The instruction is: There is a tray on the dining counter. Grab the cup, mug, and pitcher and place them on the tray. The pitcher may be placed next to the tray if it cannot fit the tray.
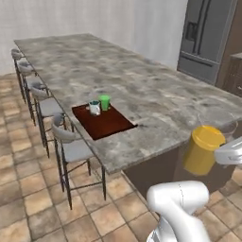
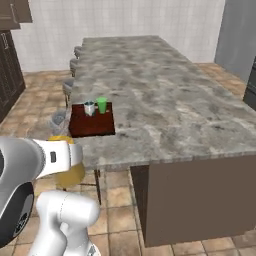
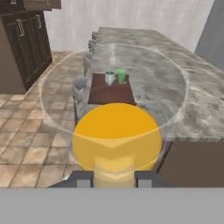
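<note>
The tray (image 1: 106,122) lies near the long edge of the dining counter (image 1: 156,94), on the side where the stools (image 1: 71,142) stand. The mug (image 1: 94,108) and the cup (image 1: 104,102) stand upright on the far end of the tray, just beside each other, the cup to the right of the mug as seen from the base. The pitcher (image 1: 202,149) is held in the air off the near end of the counter, above the tiled floor (image 1: 28,198), well apart from the tray. In the hand view the gripper (image 3: 114,178) has its two fingertips (image 3: 83,179) on either side of the pitcher's handle, clamped on it, with the clear glass top ringing the tray beyond.
</note>
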